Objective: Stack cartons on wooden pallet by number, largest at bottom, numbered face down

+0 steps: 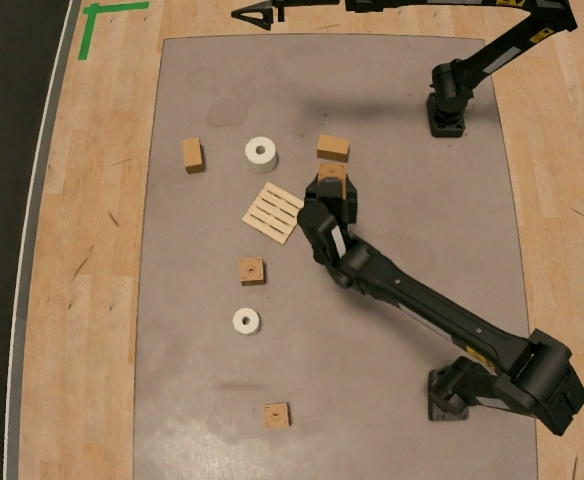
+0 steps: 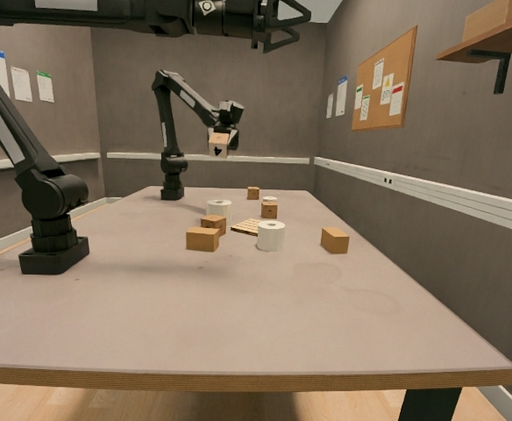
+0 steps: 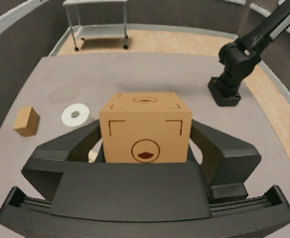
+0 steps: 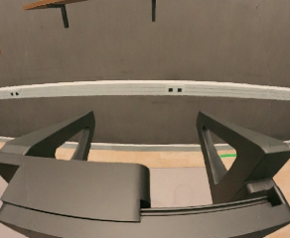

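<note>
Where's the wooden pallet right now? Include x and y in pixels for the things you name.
In the top view, the pallet (image 1: 273,212) (image 2: 247,226) lies left of the left gripper (image 1: 332,180) (image 2: 220,145) (image 3: 146,134), between a white roll (image 1: 261,155) (image 2: 271,236) (image 3: 75,115) and a carton (image 1: 251,270) (image 2: 268,210).

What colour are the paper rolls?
White, both the large roll and the small one; the top view shows it best.

Top view overhead; exterior faces along tabletop.

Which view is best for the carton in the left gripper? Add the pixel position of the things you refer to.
Exterior: the held carton (image 1: 332,169) (image 2: 218,144) (image 3: 146,131) shows its numbered face, apparently a 4. Left wrist shows two unnumbered faces; top, a partly covered carton; right wrist, nothing of it.
</note>
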